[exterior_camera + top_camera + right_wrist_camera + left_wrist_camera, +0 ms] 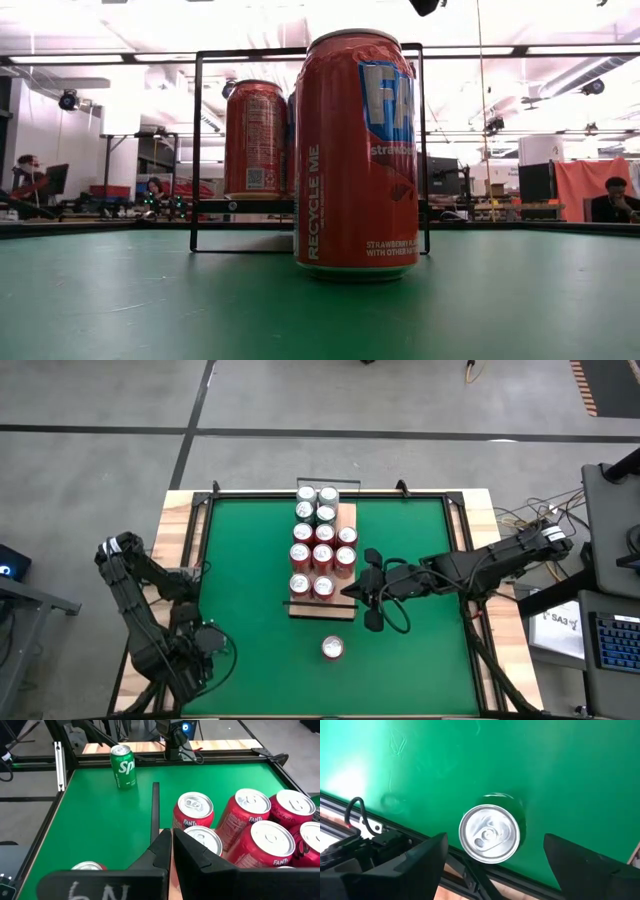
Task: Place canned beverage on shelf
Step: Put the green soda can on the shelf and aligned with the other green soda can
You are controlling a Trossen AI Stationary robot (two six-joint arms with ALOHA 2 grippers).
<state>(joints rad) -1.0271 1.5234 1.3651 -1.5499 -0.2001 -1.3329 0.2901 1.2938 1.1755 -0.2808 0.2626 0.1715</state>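
Green mat (250,560) lies on a pale wooden table (178,520). The shelf (318,608), a pale wood board with a black rail at each short end, lies along the middle of the mat, closer to the far edge. It carries upright cans packed in rows: green cans (326,513) at the far end, red cans (322,554) filling the rest, some touching. A lone red can (332,648) stands upright on the mat off the shelf's near end, close to the front edge; the low view shows it in front of the rail, apart from it. A green can (489,834) stands upright at the left edge of the mat, just inside the black frame, well apart from the shelf. The left gripper (495,840) hangs directly above it, fingers (420,865) spread wide to either side and not touching the can. The right gripper (372,592) sits just beside the shelf's right long edge near the front rows of red cans, its fingers pressed together and holding nothing. It does not touch the board. People sit at desks in the room beyond the table.
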